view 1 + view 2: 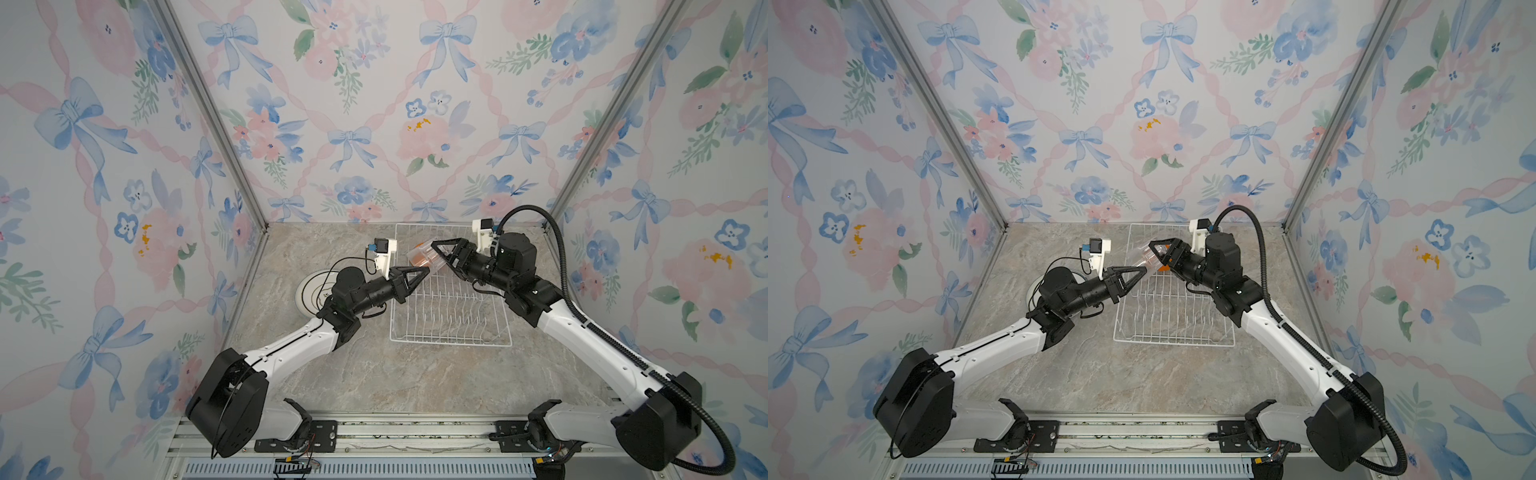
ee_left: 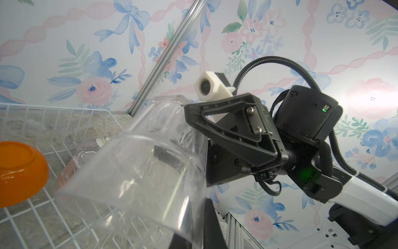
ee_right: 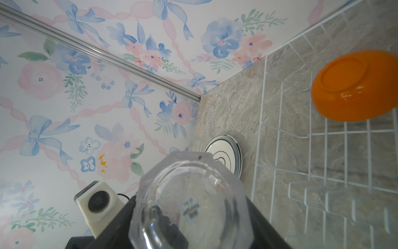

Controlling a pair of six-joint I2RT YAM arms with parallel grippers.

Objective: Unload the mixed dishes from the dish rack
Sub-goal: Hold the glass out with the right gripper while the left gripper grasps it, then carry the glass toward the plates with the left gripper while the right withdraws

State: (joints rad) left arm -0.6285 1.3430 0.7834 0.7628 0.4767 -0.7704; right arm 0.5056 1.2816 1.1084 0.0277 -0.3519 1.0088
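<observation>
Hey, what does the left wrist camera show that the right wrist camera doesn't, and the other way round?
Only the left wrist view shows the right arm with its wrist camera, and a second tumbler in the rack behind the held one. Only the right wrist view shows a white plate lying on the table outside the rack, and the left arm's wrist camera. Both show the held clear tumbler, the upside-down orange bowl and the white wire dish rack.

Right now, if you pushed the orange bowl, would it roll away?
Probably not: the orange bowl lies upside down in the dish rack, so it would likely slide or snag on its wires. Its glossy shine suggests a slippery, hard shell.
</observation>
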